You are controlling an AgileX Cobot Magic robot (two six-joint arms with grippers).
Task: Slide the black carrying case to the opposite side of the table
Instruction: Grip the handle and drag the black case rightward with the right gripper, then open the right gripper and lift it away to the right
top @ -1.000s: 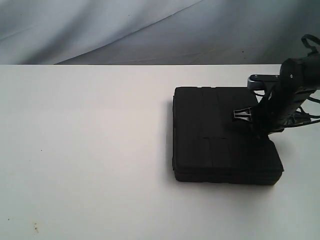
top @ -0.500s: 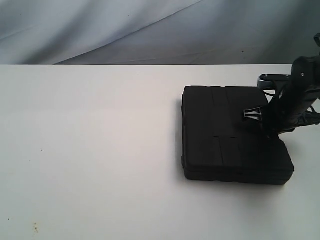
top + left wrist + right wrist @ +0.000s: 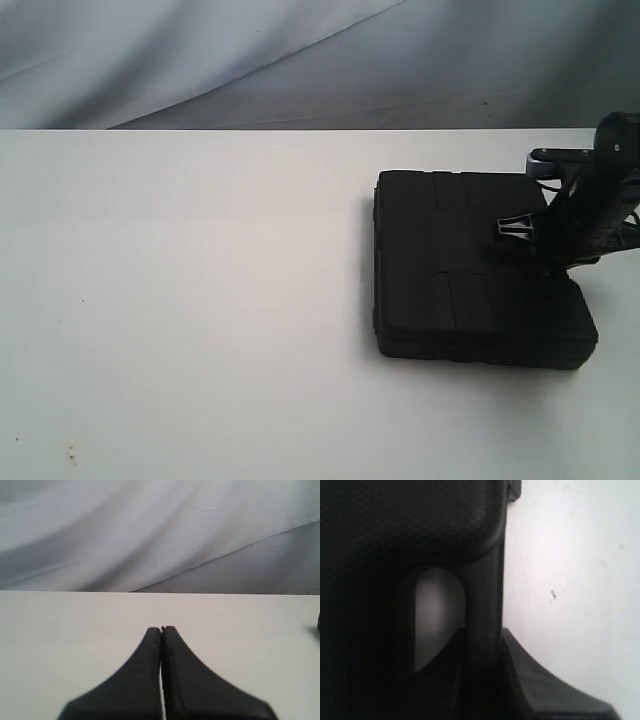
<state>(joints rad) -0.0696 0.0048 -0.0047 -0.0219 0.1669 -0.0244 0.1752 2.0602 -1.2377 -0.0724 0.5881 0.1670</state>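
Observation:
The black carrying case [image 3: 460, 270] lies flat on the white table [image 3: 180, 300], at the right of the exterior view. My right gripper [image 3: 558, 252] reaches down at the case's right edge. In the right wrist view its fingers [image 3: 545, 690] are shut on the case's handle bar [image 3: 485, 605], beside the textured shell [image 3: 395, 530]. My left gripper [image 3: 161, 629] is shut with nothing in it, well above the bare table [image 3: 60, 630]. It is out of the exterior view.
A grey cloth backdrop [image 3: 300, 60] hangs behind the table's far edge. A few small specks [image 3: 70, 457] mark the tabletop at the front left. The case sits close to the right border of the exterior view, with wide tabletop to its left.
The case has slid to the right across the table, pulled along by my right gripper on its handle. The slide slows over the last half second.

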